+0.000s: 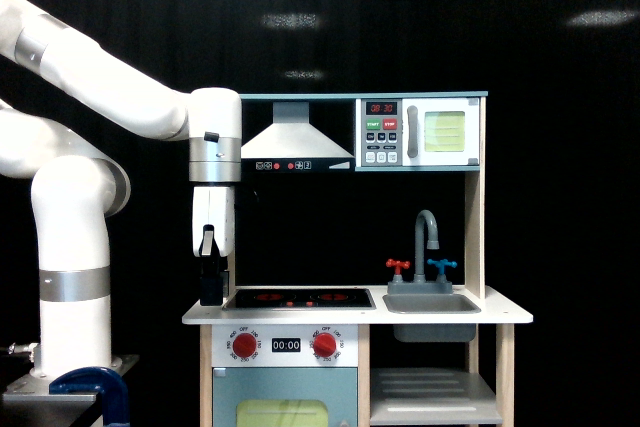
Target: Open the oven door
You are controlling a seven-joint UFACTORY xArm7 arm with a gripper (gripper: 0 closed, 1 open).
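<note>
1. At the exterior view's left edge of the toy kitchen, the white arm (110, 87) hangs its gripper (211, 292) straight down beside the counter (500, 318), just left of the black stovetop (300, 298). The fingers look dark and close together, but against the black backdrop I cannot tell whether they are spread or pressed shut. Nothing appears to be held.
2. The oven door (444, 133) sits low, below the red knobs and the stovetop, closed, its pale yellow-green window framed in blue-green. Its grey handle stands on the door's right side, low in the view. It is well apart from the gripper, below and to the right.
3. Judging from this, the approach is hardly begun. To do it well, the arm should move clear of the counter, come in level with the handle, close on the bar near its middle, and pull outward along the door's swing, gently, since the light cabinet could shift.
</note>
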